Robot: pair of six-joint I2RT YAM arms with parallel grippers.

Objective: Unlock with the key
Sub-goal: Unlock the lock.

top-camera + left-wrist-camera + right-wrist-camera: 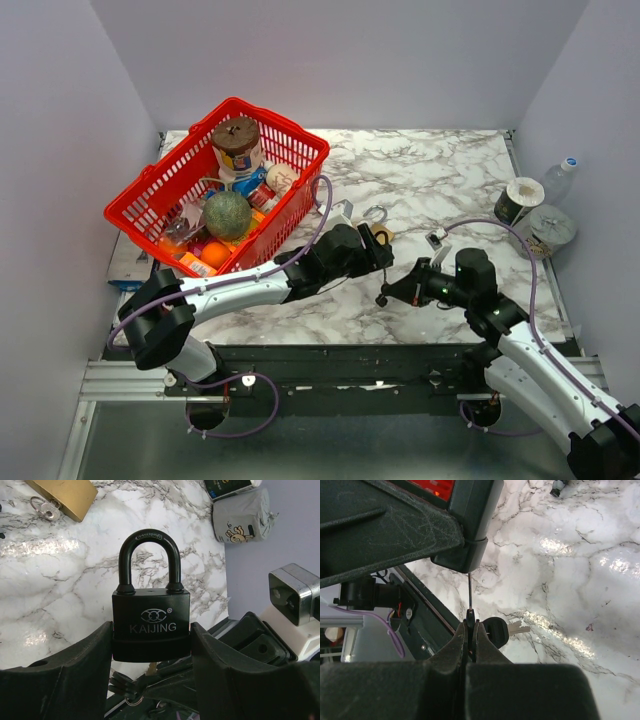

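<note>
"KAIJING" is read in white on the black padlock, whose shackle is seated closed. It is clamped upright by its body in the half-spread left gripper. Just beneath it, a thin metal piece is pinched in the closed right gripper, with a black-headed key alongside. A brass padlock lies on the marble table beyond.
</note>
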